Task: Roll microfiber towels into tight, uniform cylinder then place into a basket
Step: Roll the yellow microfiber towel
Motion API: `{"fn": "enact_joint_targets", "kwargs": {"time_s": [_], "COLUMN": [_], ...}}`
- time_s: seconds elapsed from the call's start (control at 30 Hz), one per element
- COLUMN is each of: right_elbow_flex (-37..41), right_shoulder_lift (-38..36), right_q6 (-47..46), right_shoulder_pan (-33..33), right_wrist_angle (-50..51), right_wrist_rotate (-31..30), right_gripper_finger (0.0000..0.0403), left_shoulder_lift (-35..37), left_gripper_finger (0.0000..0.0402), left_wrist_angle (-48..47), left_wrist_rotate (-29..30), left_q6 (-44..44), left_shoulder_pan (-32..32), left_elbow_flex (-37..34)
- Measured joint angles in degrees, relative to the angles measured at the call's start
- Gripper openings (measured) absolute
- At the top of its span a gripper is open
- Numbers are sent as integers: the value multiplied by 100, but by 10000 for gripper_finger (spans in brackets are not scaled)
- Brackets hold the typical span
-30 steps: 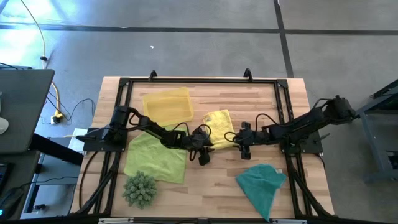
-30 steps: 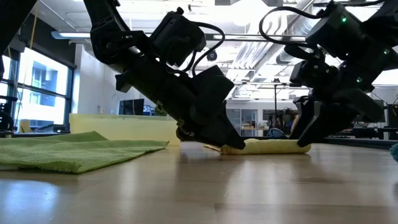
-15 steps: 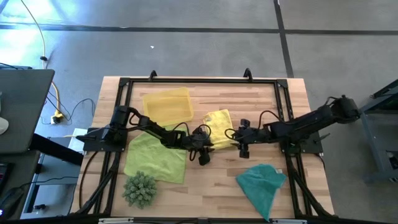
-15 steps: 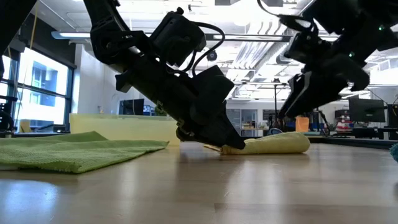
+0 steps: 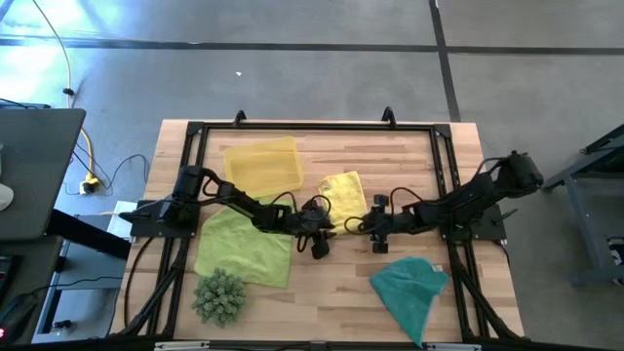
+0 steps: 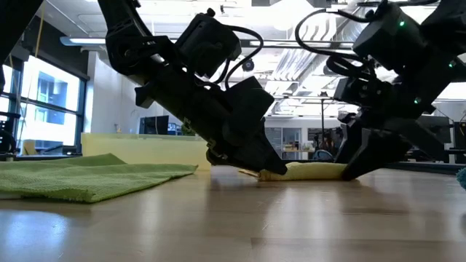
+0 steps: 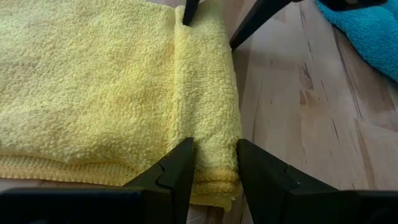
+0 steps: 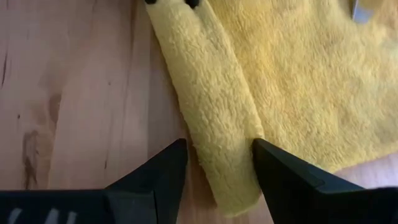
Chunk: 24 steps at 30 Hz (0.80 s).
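The yellow towel [image 5: 343, 191] is lying near the middle of the table [image 5: 409, 156], partly rolled: its near edge is curled into a short roll [image 7: 207, 106] while the rest is spreading flat behind it. The left gripper [image 7: 211, 167] is straddling one end of that roll, its two fingers set narrowly on either side with the cloth between them. The right gripper [image 8: 216, 163] is doing the same at the roll's other end, its fingers a little wider apart and the roll sitting in the gap; whether they are pressing the cloth is hard to say. In the low view both grippers are standing down at the tabletop with the roll [image 6: 309, 172] stretching between them.

Beside the yellow towel, toward the table's far edge, the basket [image 5: 261, 164] is sitting. The lime green towel [image 5: 244, 246] is lying flat on the left arm's side of the yellow towel, with the spiky green ball [image 5: 219, 295] beyond it at the near edge. The teal towel [image 5: 411, 285] is lying crumpled on the right arm's side, nearer the front edge.
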State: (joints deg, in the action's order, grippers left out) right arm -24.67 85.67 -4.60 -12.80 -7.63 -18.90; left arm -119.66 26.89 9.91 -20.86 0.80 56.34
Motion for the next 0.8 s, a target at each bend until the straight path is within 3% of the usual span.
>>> {"fn": "enact_joint_targets", "kwargs": {"time_s": [0.2, 0.5, 0.8], "right_elbow_flex": [-15, -17, -15], "right_shoulder_lift": [239, 251, 227], "right_q6": [-210, -177, -143], "right_shoulder_pan": [0, -4, 33], "right_wrist_angle": [-101, 75, 68], "right_wrist_rotate": [-5, 92, 457], "right_gripper_finger": [163, 15, 5], "left_shoulder_lift": [0, 0, 94], "left_gripper_finger": [113, 113, 113], "left_wrist_angle": [0, 8, 32], "left_wrist_rotate": [2, -56, -446], "left_q6": [0, -650, -1303], "left_shoulder_pan": [0, 55, 248], "left_elbow_flex": [0, 0, -4]}}
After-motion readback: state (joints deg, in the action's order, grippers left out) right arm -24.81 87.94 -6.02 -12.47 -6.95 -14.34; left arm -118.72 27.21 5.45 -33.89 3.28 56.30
